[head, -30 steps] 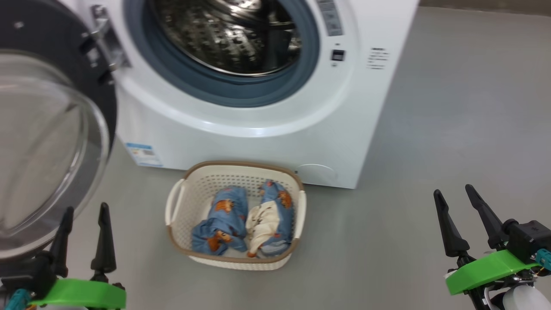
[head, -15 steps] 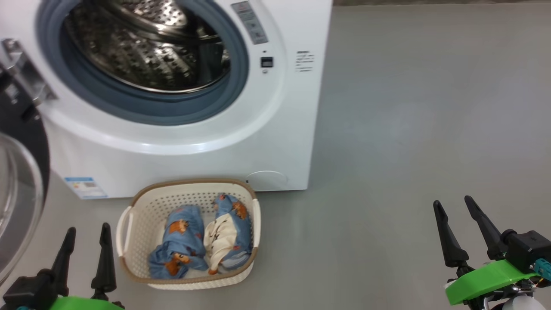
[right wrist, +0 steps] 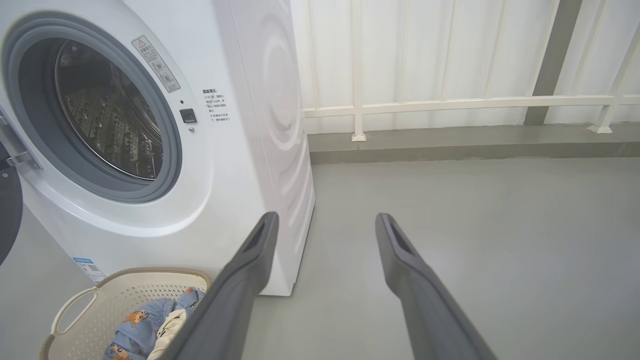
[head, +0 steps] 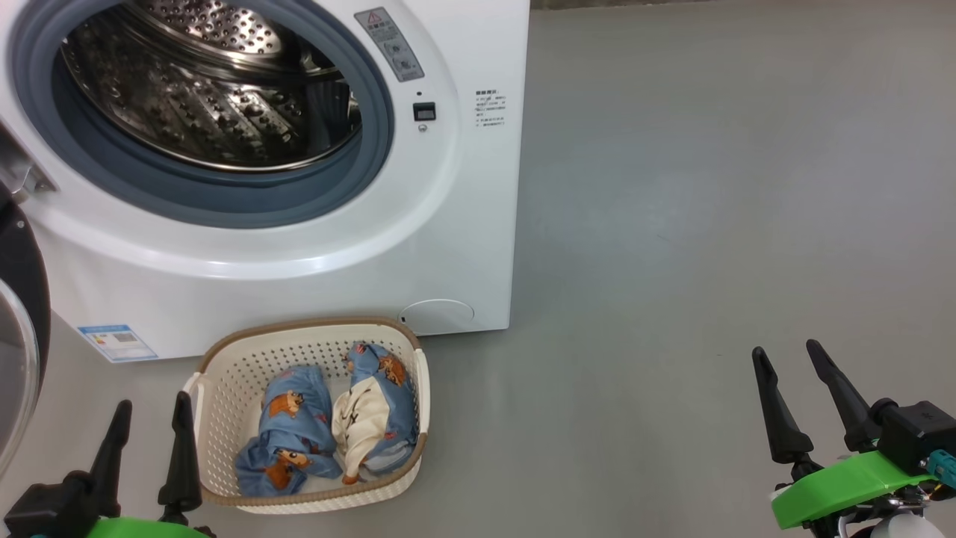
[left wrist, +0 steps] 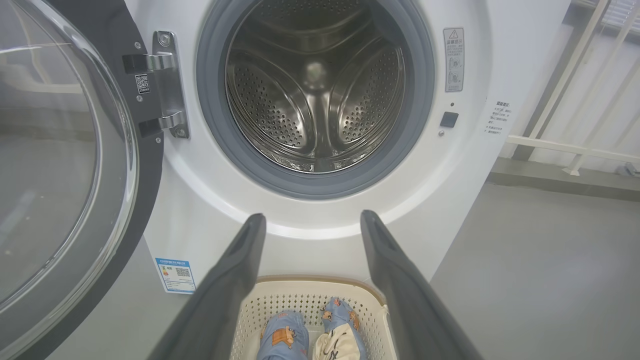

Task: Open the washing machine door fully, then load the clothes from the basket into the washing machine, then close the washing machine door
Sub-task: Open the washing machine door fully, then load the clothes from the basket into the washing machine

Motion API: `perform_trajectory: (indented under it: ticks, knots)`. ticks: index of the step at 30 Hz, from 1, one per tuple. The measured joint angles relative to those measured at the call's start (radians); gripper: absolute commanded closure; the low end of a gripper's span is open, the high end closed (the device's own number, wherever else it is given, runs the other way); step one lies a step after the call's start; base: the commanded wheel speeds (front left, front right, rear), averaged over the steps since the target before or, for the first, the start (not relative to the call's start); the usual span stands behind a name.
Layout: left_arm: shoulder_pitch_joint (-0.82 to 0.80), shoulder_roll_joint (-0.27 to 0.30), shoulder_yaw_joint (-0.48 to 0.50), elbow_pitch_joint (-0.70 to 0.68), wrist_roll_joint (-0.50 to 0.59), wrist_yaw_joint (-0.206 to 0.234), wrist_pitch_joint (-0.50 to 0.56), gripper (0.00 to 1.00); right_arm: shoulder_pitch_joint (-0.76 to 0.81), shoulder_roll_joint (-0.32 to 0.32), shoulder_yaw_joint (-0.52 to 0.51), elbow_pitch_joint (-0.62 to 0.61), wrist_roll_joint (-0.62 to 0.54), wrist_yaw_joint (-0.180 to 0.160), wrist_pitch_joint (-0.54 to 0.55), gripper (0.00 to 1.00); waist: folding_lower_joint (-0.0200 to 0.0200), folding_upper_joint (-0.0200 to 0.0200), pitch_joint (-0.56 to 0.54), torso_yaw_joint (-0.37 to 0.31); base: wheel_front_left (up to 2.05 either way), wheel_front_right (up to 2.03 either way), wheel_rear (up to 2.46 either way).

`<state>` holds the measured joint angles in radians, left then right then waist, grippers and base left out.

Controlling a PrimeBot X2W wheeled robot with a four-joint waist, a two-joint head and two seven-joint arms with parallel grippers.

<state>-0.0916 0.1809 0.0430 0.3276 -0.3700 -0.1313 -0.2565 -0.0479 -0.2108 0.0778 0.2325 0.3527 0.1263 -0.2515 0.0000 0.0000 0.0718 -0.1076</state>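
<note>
Smooth grey floor [head: 709, 224], white panelled wall with railing [right wrist: 450, 102] behind. Big white front-loading washing machine [head: 463, 224], its round black-rimmed glass door [left wrist: 65, 165] swung wide to the left. Small cream perforated plastic basket [head: 299, 325] on the floor just in front, light blue orange-print clothes [head: 299, 418] inside. Left gripper [head: 152, 403] and right gripper [head: 785, 348] both spread wide, holding nothing.

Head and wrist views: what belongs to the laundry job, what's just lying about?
Job: washing machine, open door, basket, clothes in the basket, left gripper and right gripper, both open and empty.
Just there: white railing, grey floor, blue label on the washer front.
</note>
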Motion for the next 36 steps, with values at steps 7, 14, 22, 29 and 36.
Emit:
perform_trajectory:
  ticks: [7,14,22,29,36]
  knots:
    - [0.0,0.002,-0.006,0.003,0.0,0.0,0.0,0.0,0.0,0.002,-0.002,-0.001,0.0,0.0,0.0,0.0,0.0,0.0,0.009,0.011,0.0,0.0,0.0]
    - [-0.001,0.004,-0.021,0.002,-0.016,0.0,0.0,0.0,-0.001,0.005,-0.002,-0.002,0.0,0.0,0.0,0.0,0.0,0.0,0.021,0.019,0.11,-0.41,0.3]
    - [-0.007,0.014,-0.034,0.002,-0.018,0.0,0.0,0.0,-0.003,0.007,-0.001,-0.006,0.0,0.0,0.0,0.0,0.0,0.0,0.035,0.022,0.71,-1.54,0.83]
    - [-0.013,0.021,-0.037,-0.001,-0.005,0.0,0.0,0.0,-0.006,0.015,0.003,-0.008,0.0,0.0,0.0,0.0,0.0001,0.0,0.049,0.019,0.66,-1.03,0.37]
    - [-0.014,0.007,-0.057,0.014,-0.004,0.0,0.0,0.0,-0.009,0.016,0.001,-0.009,0.0,0.0,0.0,0.0,0.0,0.0,0.061,0.016,0.07,-0.07,0.0]
